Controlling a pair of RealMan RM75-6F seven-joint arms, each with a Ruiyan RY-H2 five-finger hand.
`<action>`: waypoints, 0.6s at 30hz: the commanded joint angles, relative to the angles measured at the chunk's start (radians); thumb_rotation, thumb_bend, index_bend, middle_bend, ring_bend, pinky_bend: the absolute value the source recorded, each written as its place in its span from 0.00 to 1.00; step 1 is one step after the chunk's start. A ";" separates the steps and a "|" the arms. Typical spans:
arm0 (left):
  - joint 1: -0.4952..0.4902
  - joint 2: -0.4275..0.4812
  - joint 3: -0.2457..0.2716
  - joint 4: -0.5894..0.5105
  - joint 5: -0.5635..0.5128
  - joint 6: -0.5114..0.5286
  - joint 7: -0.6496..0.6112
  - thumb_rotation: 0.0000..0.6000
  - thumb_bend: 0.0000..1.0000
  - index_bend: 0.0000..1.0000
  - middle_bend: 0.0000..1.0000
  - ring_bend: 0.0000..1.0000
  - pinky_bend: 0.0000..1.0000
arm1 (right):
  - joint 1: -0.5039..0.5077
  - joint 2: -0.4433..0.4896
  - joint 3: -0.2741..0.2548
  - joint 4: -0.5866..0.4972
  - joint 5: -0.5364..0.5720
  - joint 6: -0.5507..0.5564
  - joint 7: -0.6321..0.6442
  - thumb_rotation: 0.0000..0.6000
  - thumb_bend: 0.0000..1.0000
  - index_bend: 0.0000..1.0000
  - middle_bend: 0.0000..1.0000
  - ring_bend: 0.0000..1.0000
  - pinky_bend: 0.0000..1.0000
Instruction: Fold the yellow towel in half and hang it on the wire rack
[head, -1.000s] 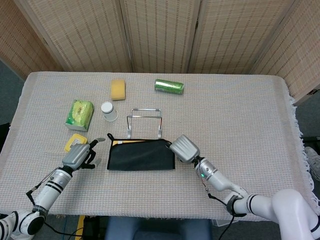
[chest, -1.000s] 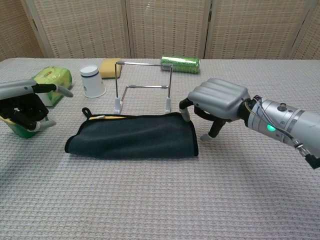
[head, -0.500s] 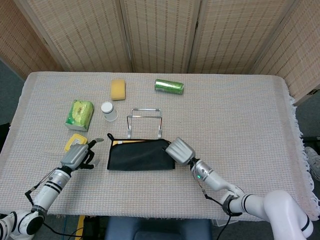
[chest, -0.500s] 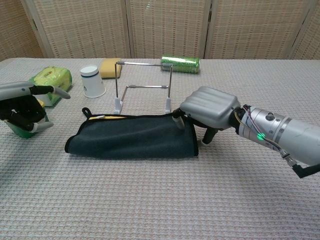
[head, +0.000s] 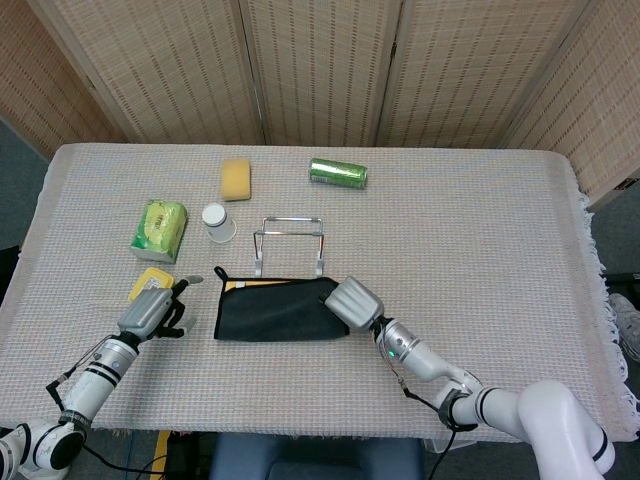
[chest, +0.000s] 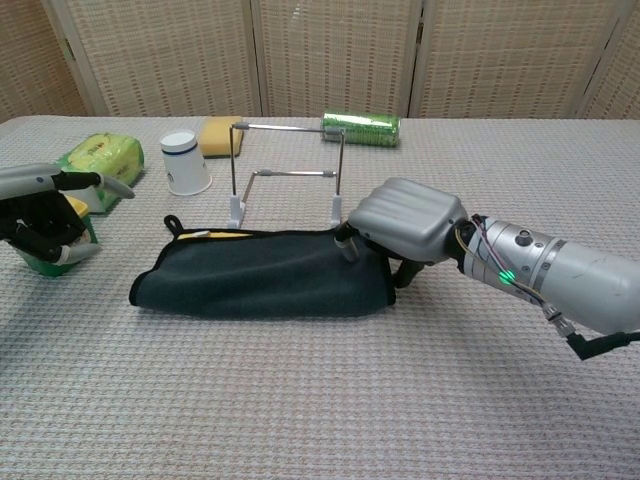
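Two metal hands work over a table (head: 480, 220) draped in coarse woven cloth. The towel (head: 280, 310) (chest: 265, 278) lies folded flat just in front of the thin wire rack (head: 289, 243) (chest: 289, 180), dark side up with a yellow edge showing along its back. The right hand (head: 352, 303) (chest: 405, 220) rests on the towel's right end, fingers curled down onto the fabric; whether it grips is unclear. The left hand (head: 152, 312) (chest: 45, 212) sits apart, fingers curled in, holding nothing.

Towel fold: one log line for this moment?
towel: folded, flat on table | rack: bare | right robot hand: on towel's right end | left robot hand: off towel
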 joint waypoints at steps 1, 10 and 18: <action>0.000 0.000 0.000 0.000 0.001 0.000 -0.001 1.00 0.44 0.16 0.88 0.86 0.99 | -0.002 0.003 0.000 -0.003 -0.005 0.008 0.003 1.00 0.31 0.44 0.86 1.00 1.00; -0.003 0.001 -0.001 0.000 0.002 -0.007 0.002 1.00 0.44 0.16 0.88 0.86 0.99 | -0.002 0.013 0.007 -0.019 -0.026 0.040 0.016 1.00 0.48 0.49 0.86 1.00 1.00; 0.002 0.011 -0.001 -0.016 0.007 0.004 0.012 1.00 0.44 0.16 0.88 0.86 0.99 | -0.009 0.057 0.049 -0.093 -0.060 0.164 0.063 1.00 0.65 0.71 0.90 1.00 1.00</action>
